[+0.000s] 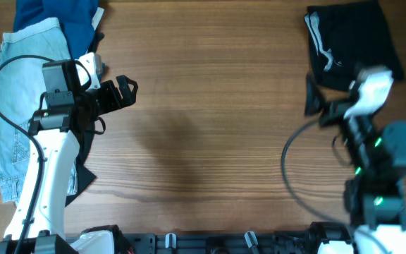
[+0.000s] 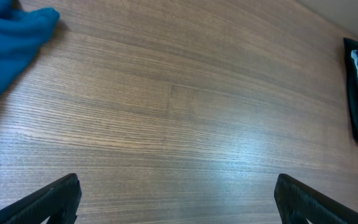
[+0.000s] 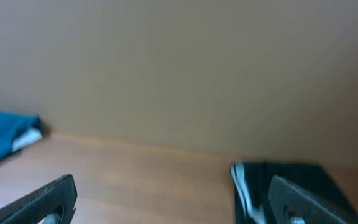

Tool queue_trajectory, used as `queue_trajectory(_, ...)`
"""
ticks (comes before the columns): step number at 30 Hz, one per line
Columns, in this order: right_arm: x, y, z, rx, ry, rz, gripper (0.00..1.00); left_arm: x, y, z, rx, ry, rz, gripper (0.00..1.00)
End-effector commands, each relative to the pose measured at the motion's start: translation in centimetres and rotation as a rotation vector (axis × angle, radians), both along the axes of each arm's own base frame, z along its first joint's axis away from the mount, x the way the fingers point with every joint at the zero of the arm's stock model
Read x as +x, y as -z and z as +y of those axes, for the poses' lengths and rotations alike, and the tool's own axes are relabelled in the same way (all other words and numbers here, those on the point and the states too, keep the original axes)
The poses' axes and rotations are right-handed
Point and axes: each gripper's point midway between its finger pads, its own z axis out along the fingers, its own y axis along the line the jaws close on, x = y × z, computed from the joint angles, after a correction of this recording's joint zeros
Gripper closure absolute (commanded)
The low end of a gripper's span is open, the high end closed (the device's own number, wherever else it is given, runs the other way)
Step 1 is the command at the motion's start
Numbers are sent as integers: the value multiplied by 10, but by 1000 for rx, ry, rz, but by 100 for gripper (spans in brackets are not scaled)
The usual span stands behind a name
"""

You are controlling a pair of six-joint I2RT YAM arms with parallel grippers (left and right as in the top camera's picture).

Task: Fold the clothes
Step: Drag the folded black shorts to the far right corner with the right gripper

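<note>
Hovering spread and empty, the left tool (image 1: 130,90) is idling while the right tool (image 1: 309,96) moves fast, likely between garments: black shorts (image 1: 354,35) lying far right, denim shorts (image 1: 13,106) heaped left.

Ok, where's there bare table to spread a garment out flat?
The wide middle of the table, between the left tool and right tool, is bare. Crowded: the left edge, where denim shorts and a blue garment pile up, and the far right corner, where the black shorts lie.

Left arm (image 1: 53,164) was white, black-jointed, with looped black cable; right arm (image 1: 392,144) had white wrist, teal body, green lights.
</note>
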Motion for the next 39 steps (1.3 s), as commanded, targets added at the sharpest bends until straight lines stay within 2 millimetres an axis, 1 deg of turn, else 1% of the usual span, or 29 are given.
queue_trajectory(1, -26, 42, -3, -20, 22, -11, 0, 4, -3, 1, -4, -6, -7, 0)
queue_trajectory(5, -46, 72, -2, -20, 21, -29, 0, 4, -3, 1, -4, -6, -7, 0)
queue_trajectory(8, -55, 87, 2, -19, 1, -45, 0, 4, -3, 1, -4, -6, -7, 0)
queue_trajectory(11, -61, 101, 5, -20, -15, -70, 0, 4, -3, 1, -4, -6, -7, 0)
queue_trajectory(16, -63, 127, 6, -19, -16, -59, 0, 4, -3, 1, -4, -6, -7, 0)
queue_trajectory(23, -64, 142, 2, -22, 8, -70, 0, 4, -3, 1, -4, -6, -7, 0)
queue_trajectory(24, -66, 142, 2, -20, 8, -70, 0, 4, -3, 1, -4, -6, -7, 0)
queue_trajectory(26, -67, 135, 2, -25, 8, -102, 0, 4, -3, 1, -4, -6, -7, 0)
queue_trajectory(39, -66, 138, 2, -24, 8, -86, 0, 4, -3, 1, -4, -6, -7, 0)
